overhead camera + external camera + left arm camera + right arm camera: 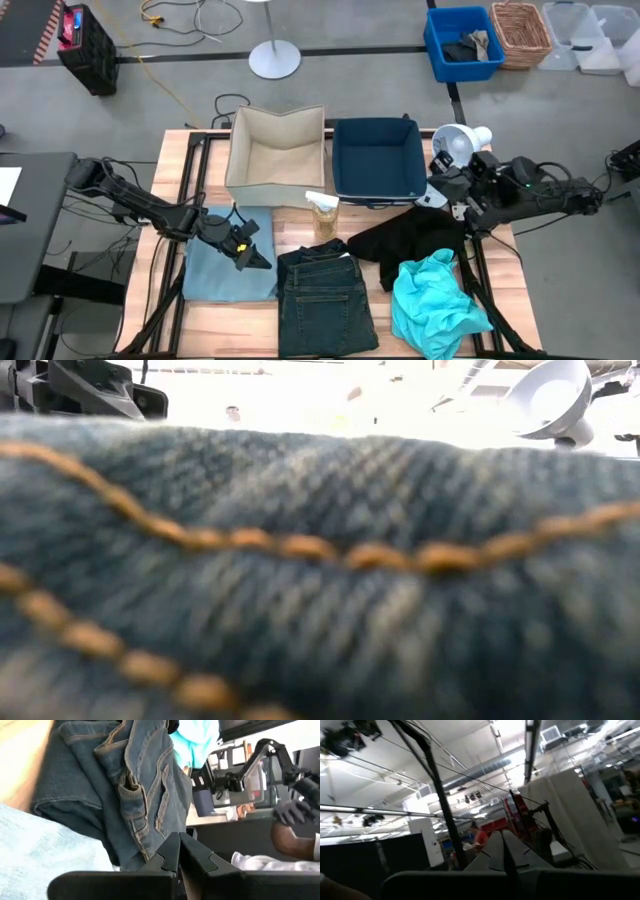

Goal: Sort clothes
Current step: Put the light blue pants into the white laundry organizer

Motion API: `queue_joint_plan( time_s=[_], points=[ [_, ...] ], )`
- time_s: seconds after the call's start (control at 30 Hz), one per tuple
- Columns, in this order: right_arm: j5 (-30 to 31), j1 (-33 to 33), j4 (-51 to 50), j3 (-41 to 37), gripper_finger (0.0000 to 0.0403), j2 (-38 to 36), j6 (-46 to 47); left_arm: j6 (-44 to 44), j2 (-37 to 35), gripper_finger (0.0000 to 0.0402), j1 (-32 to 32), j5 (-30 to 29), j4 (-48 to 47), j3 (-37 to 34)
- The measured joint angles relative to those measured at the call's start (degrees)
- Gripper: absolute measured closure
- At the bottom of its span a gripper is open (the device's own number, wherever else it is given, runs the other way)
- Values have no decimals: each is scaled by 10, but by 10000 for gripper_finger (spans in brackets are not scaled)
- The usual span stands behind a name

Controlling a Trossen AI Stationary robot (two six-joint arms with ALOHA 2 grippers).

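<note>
Lying folded in the middle of the counter [170, 150], jeans [325, 300], thick and heavy yet floppy, best pinched at the waistband, with left fingers [258, 260] closed on nothing just beside and right fingers [503, 851] closed, up in the air.

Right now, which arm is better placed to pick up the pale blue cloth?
Left, probably. The left gripper, fingers shut, hangs over the pale blue cloth's edge beside the jeans. The right gripper sits by the navy box, across the table.
</note>
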Motion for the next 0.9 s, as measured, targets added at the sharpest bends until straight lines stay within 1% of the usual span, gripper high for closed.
queue_joint_plan(
  time_s=[0.13,0.23,0.33,0.43,0.53,0.63,0.73,0.8,0.9],
  points=[
    [2,1,4,0,403,25,1,-3,0,397,1,-59,2,0],
    [2,10,3,0,403,39,3,9,0,396,6,-62,-2,0],
    [2,22,3,1,403,49,3,13,0,382,2,-61,-35,3],
    [2,24,-8,14,403,64,3,52,0,349,-11,-54,-117,42],
    [2,23,-30,36,400,83,3,116,0,304,-19,-51,-238,99],
    [1,23,-66,60,387,103,3,165,0,254,-20,-71,-361,163],
    [1,22,-76,79,369,123,3,192,0,208,-20,-92,-478,219],
    [1,22,-77,89,358,132,0,196,10,183,-20,-96,-557,248],
    [1,22,-78,98,349,145,-1,192,32,157,-24,-95,-659,269]
  ],
)
